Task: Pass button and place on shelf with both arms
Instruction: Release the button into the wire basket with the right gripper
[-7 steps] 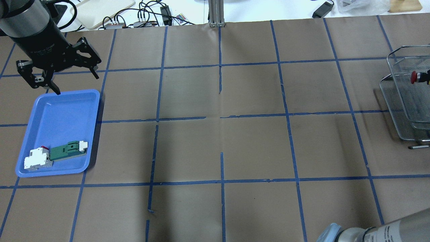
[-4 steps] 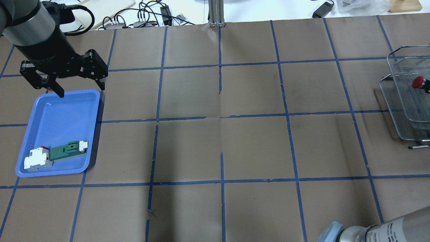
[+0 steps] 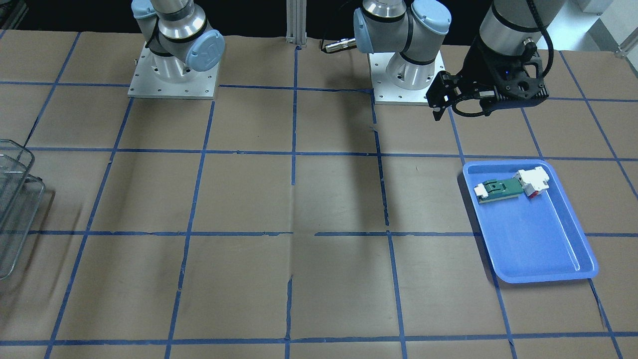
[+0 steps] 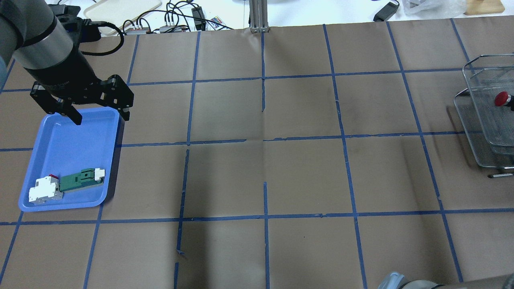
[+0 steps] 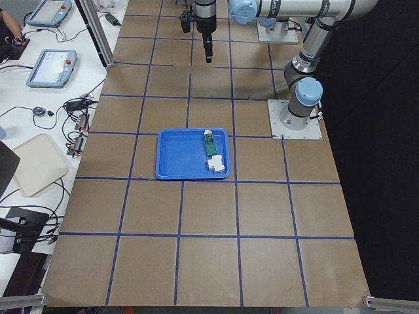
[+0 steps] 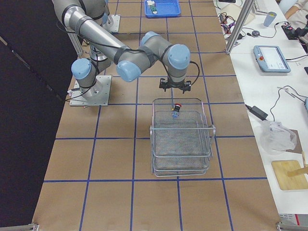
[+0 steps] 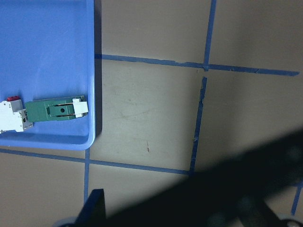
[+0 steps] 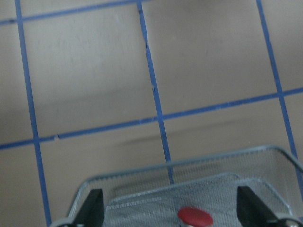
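Observation:
The button point(image 4: 501, 98), red cap showing, lies in the top tier of the wire shelf point(image 4: 480, 120) at the table's right edge. It also shows in the exterior right view point(image 6: 176, 109) and in the right wrist view point(image 8: 195, 216). My right gripper point(image 8: 171, 208) is open and empty, held above the shelf's point(image 6: 182, 144) near rim, just short of the button; its spread fingers show in the exterior right view point(image 6: 175, 86). My left gripper point(image 4: 102, 117) is open and empty high over the table, to the right of the blue tray point(image 4: 60, 140). It also shows in the front-facing view point(image 3: 486, 107).
The blue tray holds a green-and-white flat part point(image 4: 82, 180) and a white block with a red bit point(image 4: 45, 190) at its near end, both also seen in the left wrist view point(image 7: 54, 109). Cables and devices lie beyond the table's far edge point(image 4: 176, 20). The shelf reaches the front-facing view's left edge point(image 3: 15, 199).
My left gripper has moved towards the robot and slightly right, above the table right of the tray. The button has shifted slightly in the shelf. The right arm shows less at the bottom edge.

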Controlling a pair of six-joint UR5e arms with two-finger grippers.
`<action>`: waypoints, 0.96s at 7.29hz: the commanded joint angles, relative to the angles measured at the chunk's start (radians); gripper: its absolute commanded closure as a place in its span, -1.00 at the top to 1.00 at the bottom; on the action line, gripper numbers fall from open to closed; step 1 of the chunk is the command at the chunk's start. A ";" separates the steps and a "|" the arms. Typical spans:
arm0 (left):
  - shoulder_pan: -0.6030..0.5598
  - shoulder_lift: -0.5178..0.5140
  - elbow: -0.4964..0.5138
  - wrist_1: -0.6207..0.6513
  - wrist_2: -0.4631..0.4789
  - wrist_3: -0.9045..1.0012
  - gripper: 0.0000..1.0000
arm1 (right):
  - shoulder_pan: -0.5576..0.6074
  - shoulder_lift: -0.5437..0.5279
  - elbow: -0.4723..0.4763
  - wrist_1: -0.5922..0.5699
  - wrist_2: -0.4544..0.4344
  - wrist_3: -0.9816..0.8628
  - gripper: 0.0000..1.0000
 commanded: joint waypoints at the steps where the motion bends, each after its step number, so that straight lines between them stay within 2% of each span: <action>1: 0.001 0.011 -0.009 -0.003 -0.012 0.038 1.00 | 0.261 -0.129 0.003 0.054 -0.013 0.395 1.00; 2: -0.002 0.012 -0.013 -0.001 -0.021 0.037 1.00 | 0.389 -0.136 -0.003 0.048 -0.014 0.529 1.00; 3: 0.003 0.015 -0.012 0.000 -0.021 0.043 1.00 | 0.473 -0.139 -0.007 0.050 0.004 0.799 1.00; 4: 0.004 0.020 -0.009 0.003 -0.019 0.045 1.00 | 0.571 -0.137 -0.009 0.039 -0.020 0.979 1.00; 5: 0.003 0.020 -0.010 0.005 -0.025 0.043 1.00 | 0.638 -0.136 -0.011 0.024 -0.093 1.124 1.00; 6: 0.006 0.020 -0.012 0.025 -0.047 0.043 1.00 | 0.661 -0.133 -0.012 0.021 -0.115 1.315 1.00; 7: 0.004 0.018 -0.015 0.040 -0.050 0.043 1.00 | 0.654 -0.116 -0.026 0.019 -0.120 1.426 1.00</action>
